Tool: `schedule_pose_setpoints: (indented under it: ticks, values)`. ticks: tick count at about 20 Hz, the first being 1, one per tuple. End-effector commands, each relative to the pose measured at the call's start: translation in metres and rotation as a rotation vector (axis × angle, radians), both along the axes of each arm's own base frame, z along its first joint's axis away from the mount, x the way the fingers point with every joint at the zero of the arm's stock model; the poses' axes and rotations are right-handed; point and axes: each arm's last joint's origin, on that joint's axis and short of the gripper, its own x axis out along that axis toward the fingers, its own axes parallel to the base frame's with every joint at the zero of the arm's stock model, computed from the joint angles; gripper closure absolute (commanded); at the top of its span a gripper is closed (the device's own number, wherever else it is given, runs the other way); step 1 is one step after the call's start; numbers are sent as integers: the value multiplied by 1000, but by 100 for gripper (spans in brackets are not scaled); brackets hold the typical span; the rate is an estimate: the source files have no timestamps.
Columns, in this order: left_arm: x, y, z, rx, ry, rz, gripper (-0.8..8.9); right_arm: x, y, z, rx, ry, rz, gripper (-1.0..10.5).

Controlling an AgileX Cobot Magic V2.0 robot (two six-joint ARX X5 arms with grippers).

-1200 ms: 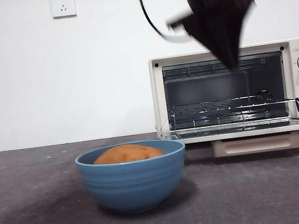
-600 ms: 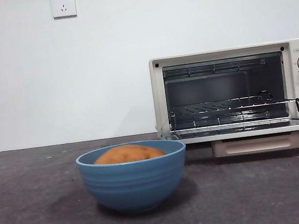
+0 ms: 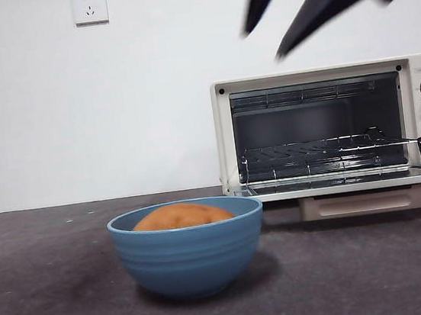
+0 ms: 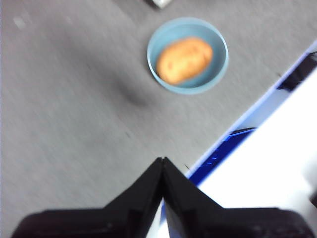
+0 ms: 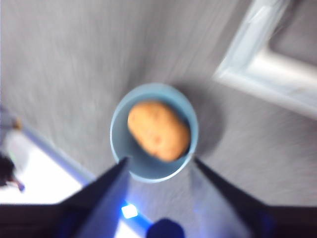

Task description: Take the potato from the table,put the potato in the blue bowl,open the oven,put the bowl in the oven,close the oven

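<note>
The smooth, oval orange-brown potato (image 3: 181, 216) lies inside the round, deep, matte blue bowl (image 3: 189, 250), which stands on the flat dark grey table (image 3: 51, 300), near the front and left of the cream-white toaster oven (image 3: 334, 134). The oven's dark glass door (image 3: 352, 181) is folded down flat, exposing the wire rack. The right gripper (image 5: 158, 166) hangs high above the bowl, jaws partly open and empty. The left gripper (image 4: 162, 166) waits well apart from the bowl, jaws pressed together, gripping nothing.

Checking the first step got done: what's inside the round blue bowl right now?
An oval orange-brown potato lies inside the round, ridged blue bowl. Both wrist views show nothing else in it; the bowl floor under the potato is covered.
</note>
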Motion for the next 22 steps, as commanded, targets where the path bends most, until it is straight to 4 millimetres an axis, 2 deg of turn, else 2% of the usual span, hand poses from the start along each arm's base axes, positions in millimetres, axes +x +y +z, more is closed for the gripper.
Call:
schedule_pose_setpoints:
  ticks: [1,4,6,10,16,17,20,22]
  values:
    - [-10,15,-10,-67,17,51,819,10,22,-19,-53,57,24,653]
    - [-22,33,-19,-144,31,59,820,23,47,-43,-161,82,35,653]
    - [-29,43,-21,-196,32,63,820,32,56,-56,-223,87,18,653]
    - [-36,55,-20,-260,15,79,820,42,63,-80,-297,134,16,653]
    - [-36,56,-20,-261,9,82,820,50,69,-111,-380,190,32,670]
    - [-36,56,-20,-261,9,82,820,51,70,-116,-392,198,31,707]
    - [-36,56,-20,-259,7,82,819,52,71,-121,-399,209,29,965]
    - [-36,56,-20,-259,6,82,819,52,71,-115,-387,210,0,958]
